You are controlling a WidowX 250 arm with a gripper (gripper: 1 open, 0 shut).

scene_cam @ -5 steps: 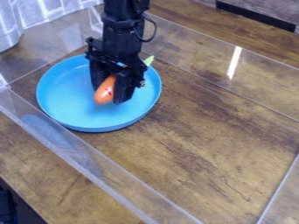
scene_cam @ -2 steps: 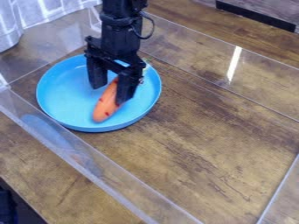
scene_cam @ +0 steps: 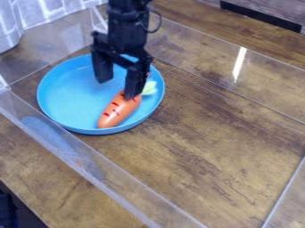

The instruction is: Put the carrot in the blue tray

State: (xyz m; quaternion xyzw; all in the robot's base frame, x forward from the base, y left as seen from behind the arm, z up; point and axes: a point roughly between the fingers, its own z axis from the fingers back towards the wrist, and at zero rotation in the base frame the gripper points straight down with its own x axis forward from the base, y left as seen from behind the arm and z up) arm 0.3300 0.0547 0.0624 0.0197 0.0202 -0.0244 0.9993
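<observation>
I see the wooden tabletop [scene_cam: 202, 151] bare around the blue tray [scene_cam: 66, 98] near its far left corner. My arm points straight down over the tray, fingers [scene_cam: 123, 76] spread, gripping nothing; the carrot [scene_cam: 119, 107] lies inside, by the tray's right rim.

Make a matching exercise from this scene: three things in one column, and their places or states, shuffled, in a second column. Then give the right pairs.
Things:
1. small orange plastic toy carrot
2. round shallow bright blue plastic tray
3. black robot pincer

Places or states:
A. open, above the tray, holding nothing
B. lying inside the tray, near its right rim
C. resting on the dark wooden table

Pairs: 1-B, 2-C, 3-A
</observation>
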